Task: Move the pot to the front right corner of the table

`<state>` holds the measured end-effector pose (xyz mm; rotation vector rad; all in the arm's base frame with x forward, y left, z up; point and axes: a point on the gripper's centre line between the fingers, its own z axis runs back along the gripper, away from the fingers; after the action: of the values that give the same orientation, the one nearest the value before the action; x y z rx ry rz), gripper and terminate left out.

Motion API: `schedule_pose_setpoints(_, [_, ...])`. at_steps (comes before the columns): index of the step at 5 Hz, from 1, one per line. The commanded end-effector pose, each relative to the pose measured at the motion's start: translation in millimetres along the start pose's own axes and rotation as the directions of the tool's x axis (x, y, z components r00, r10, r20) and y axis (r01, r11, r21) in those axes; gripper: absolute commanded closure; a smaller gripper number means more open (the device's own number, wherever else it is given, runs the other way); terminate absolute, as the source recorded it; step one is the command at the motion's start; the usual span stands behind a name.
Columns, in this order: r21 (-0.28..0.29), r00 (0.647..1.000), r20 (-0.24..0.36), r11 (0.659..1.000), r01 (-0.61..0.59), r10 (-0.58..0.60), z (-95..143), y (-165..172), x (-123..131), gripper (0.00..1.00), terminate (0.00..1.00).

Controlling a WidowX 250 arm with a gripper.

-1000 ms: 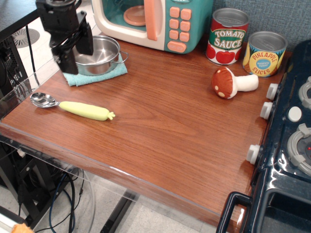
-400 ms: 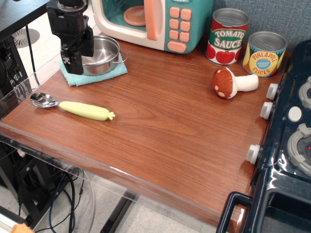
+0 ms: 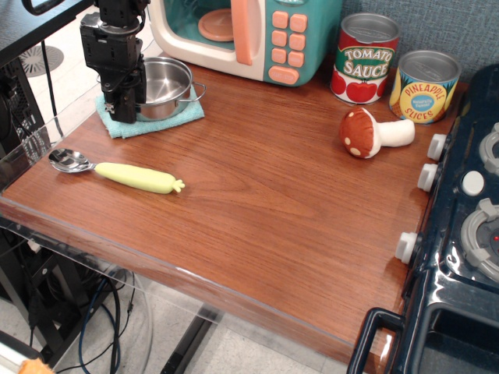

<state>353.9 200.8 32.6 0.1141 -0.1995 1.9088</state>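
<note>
The pot (image 3: 165,84) is a small shiny steel pot with wire loop handles. It stands on a teal cloth (image 3: 160,118) at the back left of the wood-grain table (image 3: 273,202). My black gripper (image 3: 125,109) hangs down at the pot's left rim, with its fingertips low by the cloth. I see the fingers edge-on, so the gap between them is hidden. I cannot tell whether they grip the rim.
A toy microwave (image 3: 249,35) stands just behind the pot. A spoon with a yellow-green handle (image 3: 117,171) lies front left. A toy mushroom (image 3: 374,132), a tomato sauce can (image 3: 366,58) and a pineapple can (image 3: 425,86) are back right. A dark blue toy stove (image 3: 460,234) borders the right side.
My gripper has turned and moved down and slightly right, from above the pot's left side to low against its left rim. The pot has not moved.
</note>
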Motion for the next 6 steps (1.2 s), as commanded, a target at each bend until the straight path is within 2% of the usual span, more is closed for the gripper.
schedule_pose_setpoints(1, [-0.058, 1.0, 0.03, 0.998, 0.003, -0.001, 15.9, -8.3, 4.8, 1.0, 0.0])
schedule_pose_setpoints(3, [-0.094, 1.0, 0.027, 0.996, 0.008, -0.005, 26.2, -3.3, 7.0, 1.0, 0.0])
schedule_pose_setpoints(4, [-0.125, 0.999, 0.017, 0.991, 0.044, -0.042, 41.9, 7.2, 1.7, 1.0, 0.0])
schedule_pose_setpoints(6, [-0.182, 0.987, -0.016, 0.971, 0.154, -0.159, 72.3, 47.7, -21.0, 1.0, 0.0])
